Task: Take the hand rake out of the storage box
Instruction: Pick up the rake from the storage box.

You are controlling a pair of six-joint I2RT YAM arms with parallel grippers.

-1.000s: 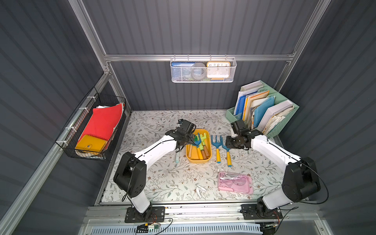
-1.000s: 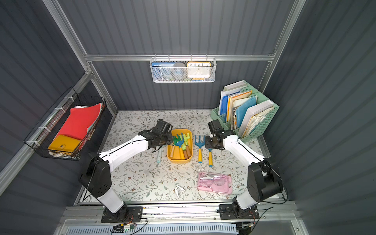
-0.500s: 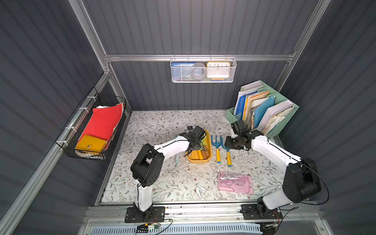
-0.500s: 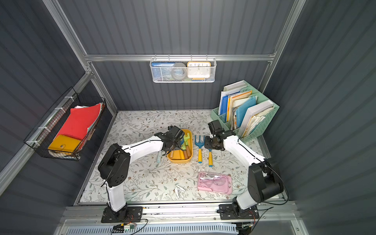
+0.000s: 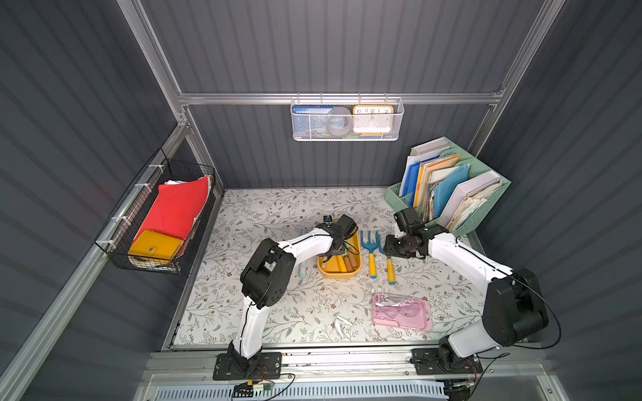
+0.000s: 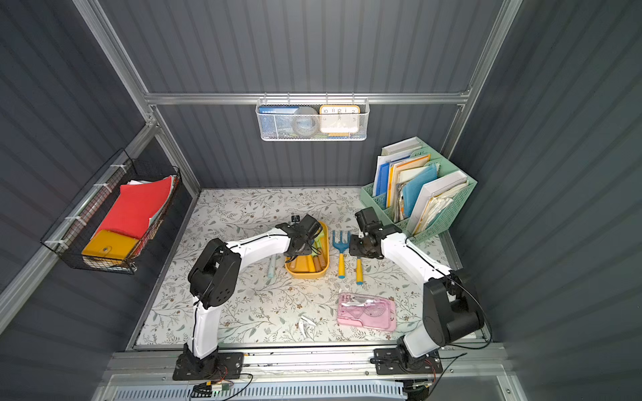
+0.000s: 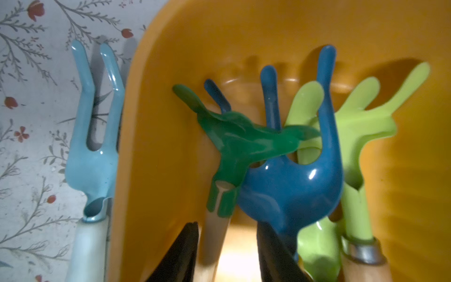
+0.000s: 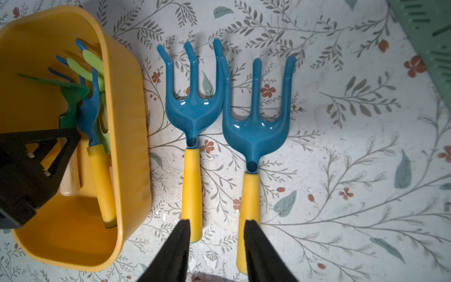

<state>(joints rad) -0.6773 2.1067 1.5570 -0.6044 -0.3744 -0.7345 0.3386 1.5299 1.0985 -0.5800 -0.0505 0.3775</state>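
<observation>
The left pincer (image 7: 227, 224) is down inside the shallow yellow plastic storage box (image 7: 170, 48). Its two black fingers (image 7: 180, 251) stand apart on either side of the pale wooden handle of a dark green three-pronged hand rake (image 7: 234, 144). A sliver of yellow shows between each finger and the handle, so the jaws are open around it and not yet clamped.

The green rake lies in the box with its head across the tines of a glossy blue rake (image 7: 288, 190). Lime-green rakes (image 7: 353, 127) lie beyond that one. A pale blue two-pronged fork (image 7: 95, 156) lies outside on the floral-patterned surface (image 7: 29, 73), just beside the box wall.

The right pincer (image 8: 217, 221) hovers open and empty above the handle ends of a pair of blue metal rakes with yellow handles (image 8: 192, 109). These lie side by side on the surface next to the box.

The step in hand looks like the grasp itself, with the handle lined up but the grip not made. The next move calls for closing squarely on the wooden handle. The lift should then go straight up, so that the green prongs clear the blue tines they overlap. A slanted pull would likely drag the blue rake along or shift the light box.
</observation>
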